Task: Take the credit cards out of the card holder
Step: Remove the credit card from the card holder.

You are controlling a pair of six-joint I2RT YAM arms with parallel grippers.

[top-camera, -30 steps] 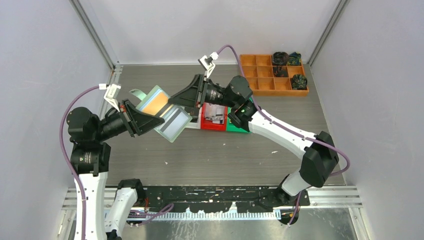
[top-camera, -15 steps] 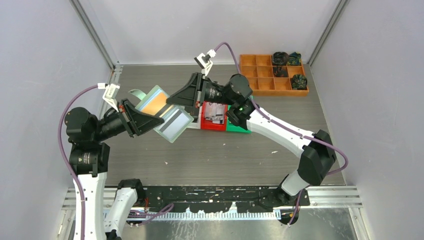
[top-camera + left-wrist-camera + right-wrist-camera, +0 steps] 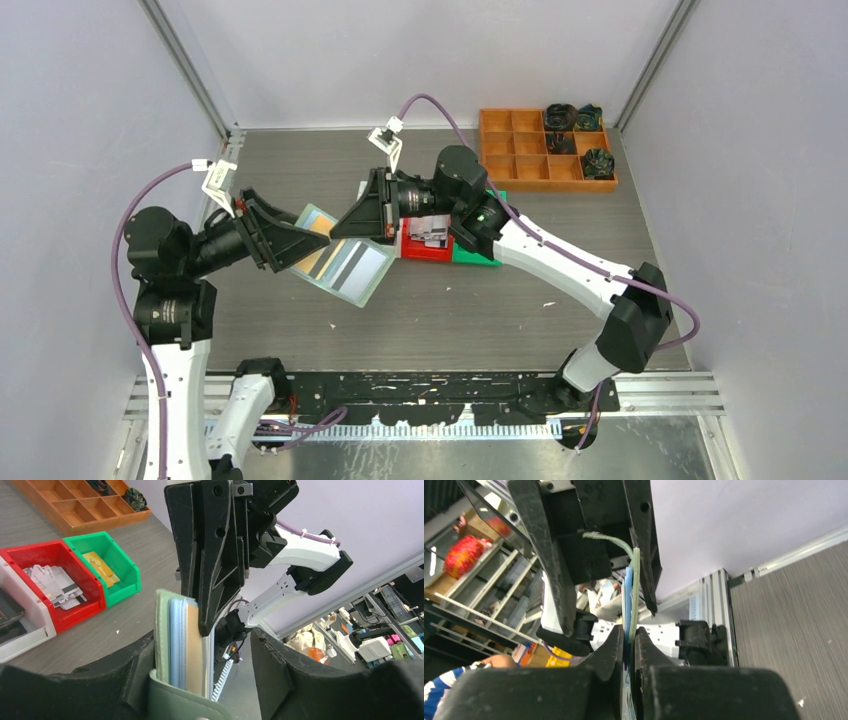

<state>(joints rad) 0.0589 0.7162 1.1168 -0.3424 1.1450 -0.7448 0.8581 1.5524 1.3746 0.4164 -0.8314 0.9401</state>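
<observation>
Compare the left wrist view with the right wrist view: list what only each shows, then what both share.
Only the left wrist view: the red bin holding loose cards, the green bin with a gold card, and the wooden tray. Only the right wrist view: the right hand with both fingers pinched on the card holder. Both: the card holder seen edge-on between the left hand's spread fingers, with the right hand at it.

Bright, even overhead light; soft shadows; blurry wrist-view foregrounds.

overhead looks down; wrist views share card holder [image 3: 162, 635].
</observation>
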